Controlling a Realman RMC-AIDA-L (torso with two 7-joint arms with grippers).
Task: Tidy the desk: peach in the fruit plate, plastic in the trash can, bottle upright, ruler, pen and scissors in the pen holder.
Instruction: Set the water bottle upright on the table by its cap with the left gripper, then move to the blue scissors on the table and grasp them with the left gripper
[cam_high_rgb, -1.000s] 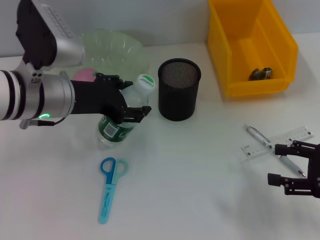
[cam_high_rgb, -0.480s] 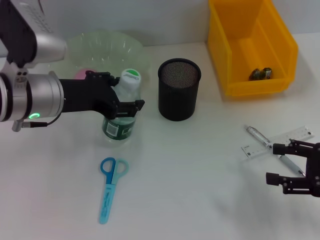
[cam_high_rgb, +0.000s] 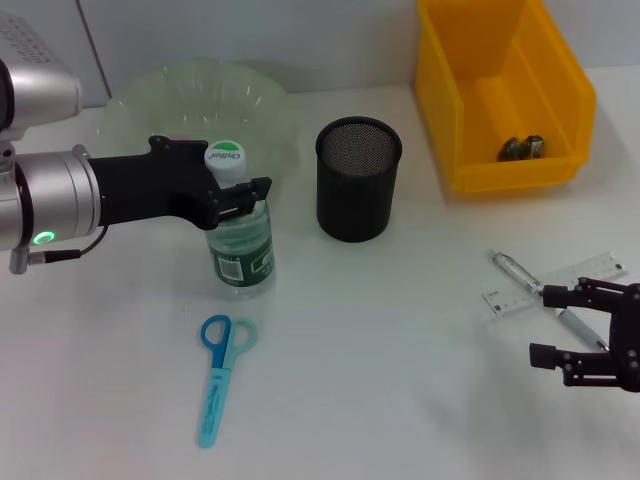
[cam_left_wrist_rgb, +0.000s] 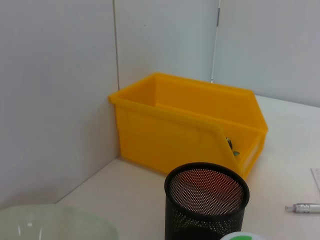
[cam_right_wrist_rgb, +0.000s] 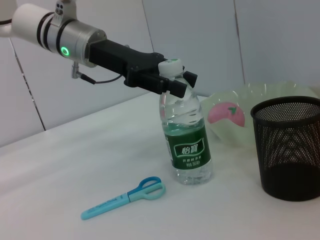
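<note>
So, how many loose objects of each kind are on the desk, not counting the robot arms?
Water bottle: 1
Scissors: 1
Pen: 1
Ruler: 1
Mesh pen holder: 1
Fruit plate: 1
Peach: 1
Yellow bin: 1
Plastic scrap in the bin: 1
Total: 9

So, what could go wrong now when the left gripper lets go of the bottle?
1. The left gripper holds the bottle only at its neck, high up; pulling away sideways could tip it again.
2. The scissors lie just in front of the bottle, and the pen holder stands close beside it, so a falling bottle might knock either one.
3. The right gripper hovers by the ruler and pen; a careless descent could push them away.
</note>
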